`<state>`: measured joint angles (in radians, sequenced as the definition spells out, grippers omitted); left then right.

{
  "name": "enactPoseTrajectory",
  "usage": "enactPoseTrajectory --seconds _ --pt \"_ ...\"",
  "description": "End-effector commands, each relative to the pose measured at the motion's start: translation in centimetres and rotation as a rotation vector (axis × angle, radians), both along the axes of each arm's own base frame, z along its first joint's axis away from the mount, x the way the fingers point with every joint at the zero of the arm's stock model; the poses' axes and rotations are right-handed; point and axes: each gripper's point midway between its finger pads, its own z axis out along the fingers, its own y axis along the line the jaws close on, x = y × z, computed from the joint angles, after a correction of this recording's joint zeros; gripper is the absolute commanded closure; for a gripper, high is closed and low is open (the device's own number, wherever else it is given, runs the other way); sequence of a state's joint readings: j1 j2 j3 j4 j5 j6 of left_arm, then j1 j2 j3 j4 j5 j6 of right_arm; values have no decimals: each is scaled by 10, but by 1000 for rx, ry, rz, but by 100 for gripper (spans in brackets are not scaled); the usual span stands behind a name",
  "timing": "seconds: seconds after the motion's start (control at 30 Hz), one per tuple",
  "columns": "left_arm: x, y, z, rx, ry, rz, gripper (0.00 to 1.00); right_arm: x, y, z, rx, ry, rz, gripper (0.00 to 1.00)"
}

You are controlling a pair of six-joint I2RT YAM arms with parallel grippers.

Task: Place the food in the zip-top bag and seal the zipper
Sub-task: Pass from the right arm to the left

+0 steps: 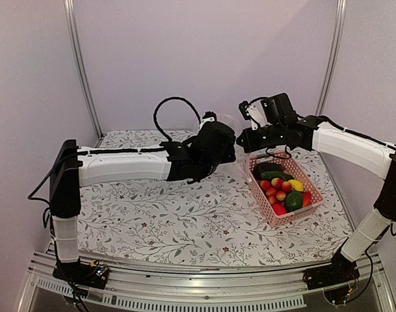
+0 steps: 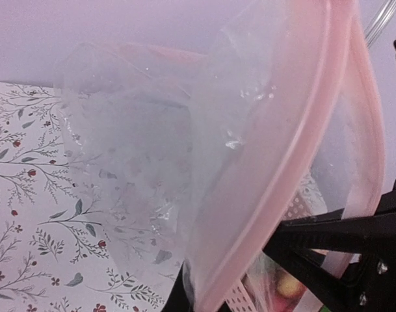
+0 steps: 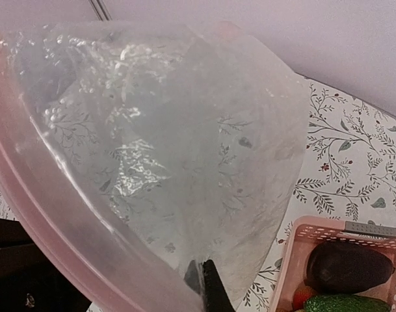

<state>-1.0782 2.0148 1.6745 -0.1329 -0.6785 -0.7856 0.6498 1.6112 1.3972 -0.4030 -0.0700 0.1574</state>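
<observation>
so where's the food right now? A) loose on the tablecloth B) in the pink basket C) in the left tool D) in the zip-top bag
B: the toy fruits and vegetables sit in the pink basket, and the clear zip-top bag shows nothing inside.

The left arm (image 1: 123,166) and right arm (image 1: 347,144) are stretched inward, elbows bent. The left gripper (image 1: 231,144) and right gripper (image 1: 242,139) are held close together, both clamped shut.
</observation>
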Motion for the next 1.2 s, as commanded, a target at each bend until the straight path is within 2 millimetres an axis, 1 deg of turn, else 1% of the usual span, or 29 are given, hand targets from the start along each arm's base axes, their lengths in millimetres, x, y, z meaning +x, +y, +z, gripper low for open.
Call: enactPoseTrajectory --seconds 0.0,0.07,0.13,0.17,0.23,0.27,0.3,0.33,0.37,0.4,0.43,0.47,0.5,0.53,0.57,0.67,0.73,0.8,0.87,0.93,1.07,1.17 --pt "-7 2 16 31 -43 -38 100 8 -9 -6 -28 1 -48 100" --pt "-11 5 22 37 -57 -57 100 10 -10 -6 -27 19 -38 97" --pt "-16 14 26 51 -56 -59 100 8 -11 0 -13 13 -12 93" --pt "-18 19 27 61 -59 -63 100 4 -10 5 4 11 24 91" --pt "-22 27 29 88 -61 -81 100 -19 2 22 75 18 192 81" --pt "-24 32 30 106 -57 -85 100 -35 8 32 111 27 284 74" --pt "-25 38 31 134 -52 -88 100 -55 10 44 143 18 404 69" --pt "-26 44 32 165 -48 -92 100 -70 10 51 159 10 490 62" --pt "-28 51 34 194 -45 -94 100 -81 4 60 173 1 528 56" --pt "-29 61 35 226 -41 -89 100 -85 -4 62 165 -10 536 46" --pt "-30 70 36 257 -40 -86 100 -92 -15 69 161 -31 530 35" --pt "-32 80 38 298 -39 -88 100 -96 -27 67 141 -48 519 29" --pt "-33 90 40 332 -37 -84 100 -97 -37 61 101 -69 502 24" --pt "-35 100 44 362 -37 -83 100 -100 -50 61 67 -97 473 19" --pt "-37 110 46 405 -32 -86 100 -99 -62 53 25 -109 446 17" --pt "-43 138 55 522 -24 -79 100 -110 -96 35 -32 -107 421 15" --pt "-50 149 56 608 -11 -119 100 -116 -114 21 -52 -87 417 15" --pt "-53 157 56 682 4 -133 100 -118 -130 10 -86 -71 391 16" --pt "-55 156 52 749 18 -176 100 -117 -144 -2 -109 -45 362 16" --pt "-56 152 42 821 33 -233 100 -115 -154 -13 -125 -15 334 16" --pt "-52 137 9 930 63 -339 100 -111 -169 -36 -138 61 300 20" --pt "-48 124 -16 959 103 -416 100 -106 -178 -52 -179 95 277 22"
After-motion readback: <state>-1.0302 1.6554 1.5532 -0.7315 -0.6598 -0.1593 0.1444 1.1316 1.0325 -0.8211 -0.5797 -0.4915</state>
